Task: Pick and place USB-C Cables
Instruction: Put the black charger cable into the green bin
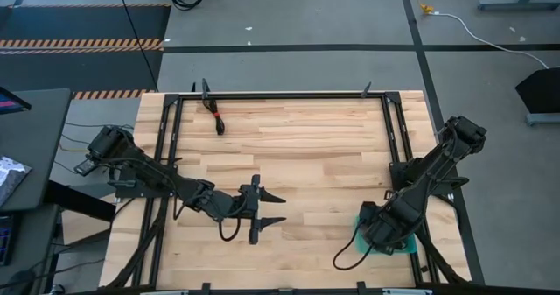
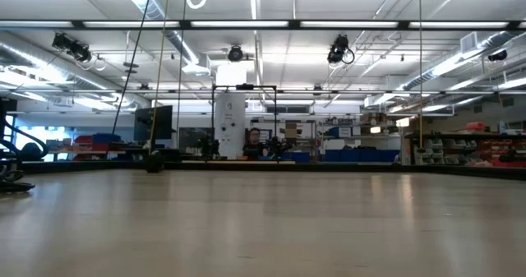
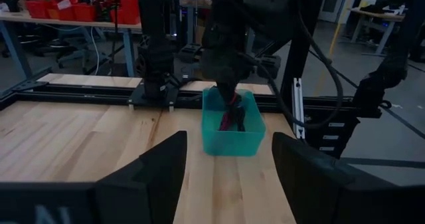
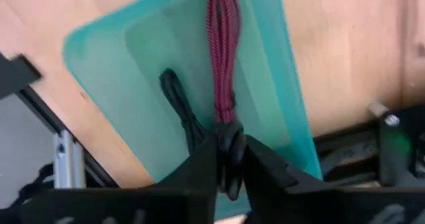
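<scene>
A teal tray (image 1: 360, 223) stands at the table's near right; it also shows in the right wrist view (image 4: 133, 64) and the left wrist view (image 3: 232, 141). My right gripper (image 4: 229, 164) is above the tray, shut on a maroon-purple cable bundle (image 4: 222, 58). A black cable bundle (image 4: 179, 108) lies on the tray's floor beside it. Another black cable with a red tie (image 1: 217, 120) lies on the table at the far left. My left gripper (image 1: 273, 209) is open and empty, well above the table's near middle, pointing at the tray. My right gripper pinches the maroon-purple bundle by one end (image 4: 226, 127), between its two fingers. The fingers come from above, pointing down into the tray. The bundle hangs below the fingers inside the tray (image 3: 229, 117); whether its lower end touches the floor I cannot tell.
A black metal frame (image 1: 280, 95) runs around the wooden table top. The right arm's base (image 1: 411, 177) and its posts stand behind the tray. Bare wood lies between the two grippers and across the table's middle.
</scene>
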